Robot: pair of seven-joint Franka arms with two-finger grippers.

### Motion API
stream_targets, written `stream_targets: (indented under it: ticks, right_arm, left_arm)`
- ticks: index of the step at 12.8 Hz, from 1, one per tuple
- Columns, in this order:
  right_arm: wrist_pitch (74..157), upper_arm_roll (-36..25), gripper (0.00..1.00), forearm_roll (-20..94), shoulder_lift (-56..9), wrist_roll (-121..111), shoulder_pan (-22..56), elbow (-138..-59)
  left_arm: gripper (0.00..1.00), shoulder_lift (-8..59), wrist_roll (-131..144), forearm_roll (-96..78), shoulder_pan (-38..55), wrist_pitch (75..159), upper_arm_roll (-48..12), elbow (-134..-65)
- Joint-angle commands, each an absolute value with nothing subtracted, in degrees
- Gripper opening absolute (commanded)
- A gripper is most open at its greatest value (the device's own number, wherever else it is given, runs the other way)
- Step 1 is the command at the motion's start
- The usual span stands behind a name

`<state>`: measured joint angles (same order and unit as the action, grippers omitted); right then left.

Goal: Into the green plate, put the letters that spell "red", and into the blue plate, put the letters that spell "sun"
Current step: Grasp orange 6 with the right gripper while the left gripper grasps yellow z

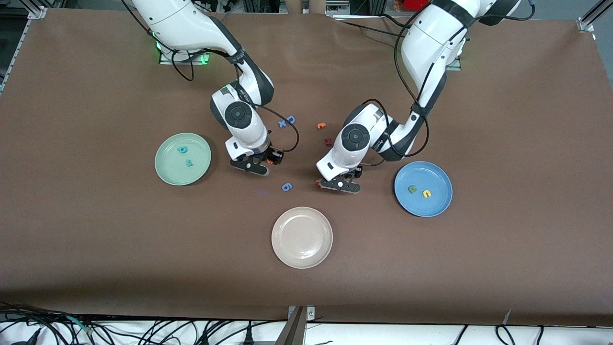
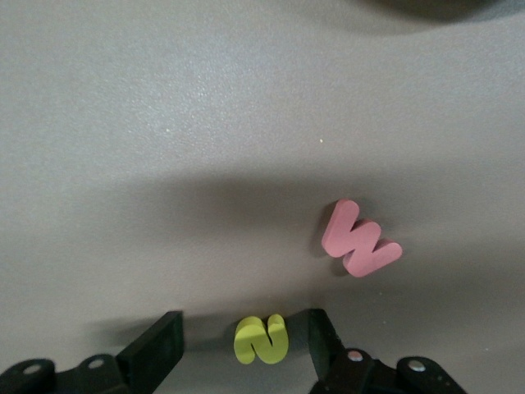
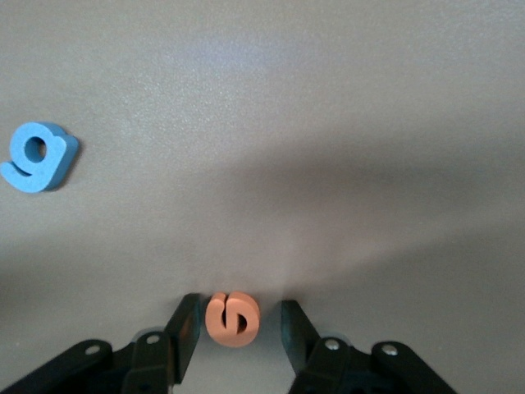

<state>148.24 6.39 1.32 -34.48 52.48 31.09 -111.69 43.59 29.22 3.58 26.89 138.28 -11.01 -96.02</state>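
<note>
My left gripper [image 2: 242,345] is down at the table, open, with the yellow "s" [image 2: 262,339] lying between its fingers [image 2: 322,341] and a gap on each side. My right gripper [image 3: 238,332] is also low and open around the orange "e" [image 3: 233,319]; one finger [image 3: 184,332] is right against the letter and the other stands apart. The green plate [image 1: 165,172] holds two teal letters [image 1: 181,149]. The blue plate [image 1: 438,206] holds a green arch [image 1: 412,189] and a yellow arch [image 1: 426,193]. From the front, the right gripper [image 1: 266,163] is beside the green plate and the left gripper [image 1: 342,182] beside the blue plate.
A pink "w" [image 2: 359,239] lies close to the left gripper. A blue "g" [image 1: 286,187] sits between the two grippers. A cream plate [image 1: 301,237] is nearer the camera. Farther back lie a blue "D" [image 1: 290,119], an orange letter [image 1: 321,126] and a dark red letter [image 1: 328,142].
</note>
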Motion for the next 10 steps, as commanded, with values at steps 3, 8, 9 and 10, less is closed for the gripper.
stream_targets:
  ticks: [3, 8, 9, 10]
  right_arm:
    - [149.15, 6.24, 0.19, 0.18, -36.65, 52.21, 30.94, -110.13]
    - [147.84, 6.24, 0.19, 0.18, -35.86, 51.42, 30.24, -110.13]
    - [144.61, 6.24, 0.19, 0.18, -34.21, 51.07, 29.97, -109.78]
    - [140.84, 6.15, 0.18, 0.18, -33.41, 49.67, 29.54, -108.82]
  left_arm:
    - [0.29, 43.07, 29.53, 4.13, 27.07, 138.60, -11.42, -97.12]
    - [0.10, 41.05, 29.53, 4.04, 26.46, 135.80, -11.51, -96.86]
    - [0.10, 39.83, 29.53, 4.04, 26.11, 133.96, -11.51, -96.59]
    - [0.10, 38.60, 29.36, 4.13, 25.23, 130.99, -11.51, -96.07]
